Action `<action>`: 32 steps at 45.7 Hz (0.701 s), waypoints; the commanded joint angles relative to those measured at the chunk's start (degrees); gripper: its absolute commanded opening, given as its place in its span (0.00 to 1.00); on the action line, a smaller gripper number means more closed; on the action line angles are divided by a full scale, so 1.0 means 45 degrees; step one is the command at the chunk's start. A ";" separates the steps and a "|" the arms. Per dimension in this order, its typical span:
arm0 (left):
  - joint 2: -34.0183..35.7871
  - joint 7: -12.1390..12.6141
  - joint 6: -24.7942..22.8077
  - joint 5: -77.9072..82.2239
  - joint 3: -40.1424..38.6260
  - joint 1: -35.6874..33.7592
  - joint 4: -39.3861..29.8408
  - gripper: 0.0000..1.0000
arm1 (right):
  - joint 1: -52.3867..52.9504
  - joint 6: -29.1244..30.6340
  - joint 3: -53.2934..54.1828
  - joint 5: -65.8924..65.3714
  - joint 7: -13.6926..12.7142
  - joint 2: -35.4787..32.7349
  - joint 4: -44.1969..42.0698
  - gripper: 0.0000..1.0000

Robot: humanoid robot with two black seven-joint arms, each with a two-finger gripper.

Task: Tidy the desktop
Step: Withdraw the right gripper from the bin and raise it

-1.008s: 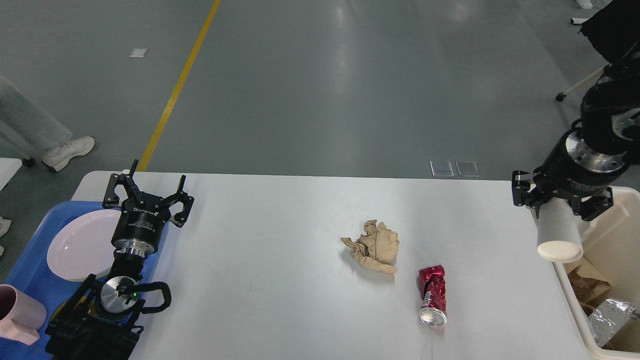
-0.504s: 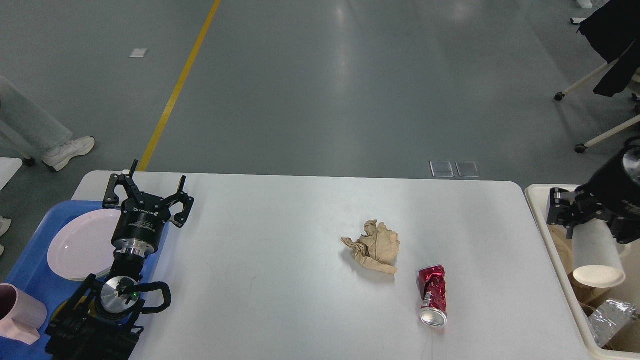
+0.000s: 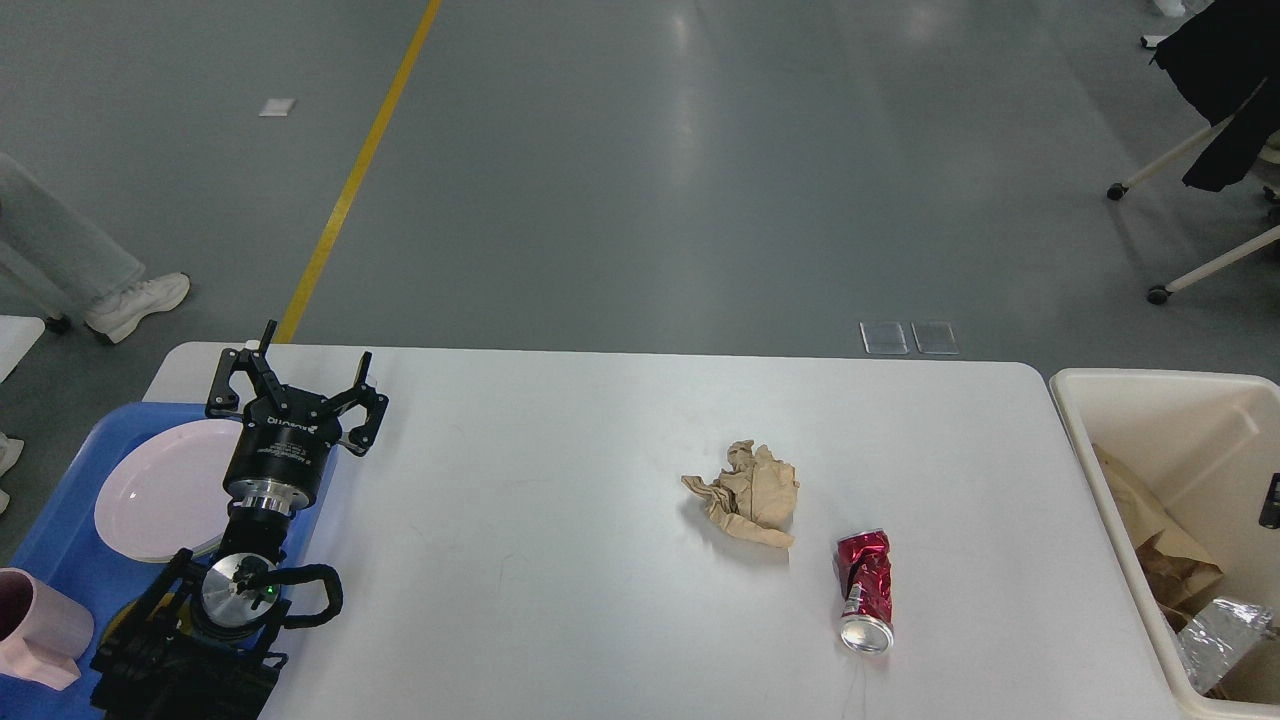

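— Where does our left gripper [image 3: 297,375] stand?
— Fingers spread, empty, over the left of the desktop [image 3: 560,560], beside one blue tray [image 3: 70,545] with one pale plate [image 3: 160,490] and one pink mug [image 3: 35,625].
— And our right one?
— Out of sight.
— What lies on the smooth white top?
— One crumpled brown paper [image 3: 748,492], one crushed red can [image 3: 865,590]; cream bin [image 3: 1200,420] at right.

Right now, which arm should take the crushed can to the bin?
Right, probably. The crushed red can lies on the desktop toward the cream bin on the right. The left gripper hangs open over the far left edge; the right gripper is mostly out of view.
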 commanded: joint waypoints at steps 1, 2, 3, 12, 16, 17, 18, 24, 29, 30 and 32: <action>0.0005 0.0010 0.0000 -0.0002 -0.0001 -0.0021 0.0000 0.96 | -0.3408 -0.0956 0.1970 -0.0006 -0.0008 0.1193 -0.3209 0.00; 0.0005 0.0010 0.0000 -0.0002 -0.0001 -0.0021 0.0000 0.96 | -0.3916 -0.1249 0.2088 0.0013 -0.0008 0.1524 -0.3736 0.00; 0.0005 0.0010 0.0000 -0.0002 -0.0001 -0.0021 0.0000 0.96 | -0.4385 -0.1561 0.2166 0.0032 -0.0008 0.1876 -0.4186 0.00; 0.0005 0.0010 0.0000 -0.0002 -0.0001 -0.0021 0.0000 0.96 | -0.7258 -0.4413 0.2401 0.0247 -0.0261 0.4006 -0.6924 0.00; 0.0005 0.0010 0.0000 -0.0002 -0.0001 -0.0021 0.0000 0.96 | -0.8040 -0.5312 0.2557 0.0247 -0.0554 0.4515 -0.7491 0.00; 0.0005 0.0010 0.0000 -0.0002 -0.0001 -0.0021 0.0000 0.96 | -0.8177 -0.5469 0.2577 0.0247 -0.0555 0.4612 -0.7608 0.00; 0.0005 0.0010 0.0000 -0.0002 -0.0001 -0.0021 0.0000 0.96 | -0.8295 -0.5587 0.2635 0.0247 -0.0574 0.4652 -0.7686 0.00; 0.0005 -0.0010 0.0000 -0.0002 -0.0001 -0.0021 0.0000 0.96 | -0.8550 -0.5881 0.3065 0.0247 -0.0594 0.4731 -0.7785 0.00; 0.0005 -0.0010 0.0000 -0.0002 -0.0001 -0.0021 0.0000 0.96 | -0.8705 -0.5900 0.3066 0.0247 -0.0594 0.4750 -0.7785 0.00; 0.0005 0.0009 0.0000 -0.0002 -0.0001 -0.0021 0.0000 0.97 | -0.8745 -0.5900 0.3066 0.0247 -0.0594 0.4750 -0.7785 0.00; 0.0005 -0.0010 0.0000 -0.0002 -0.0001 -0.0021 0.0000 0.96 | -0.8803 -0.5881 0.3027 0.0228 -0.0594 0.4750 -0.7765 0.00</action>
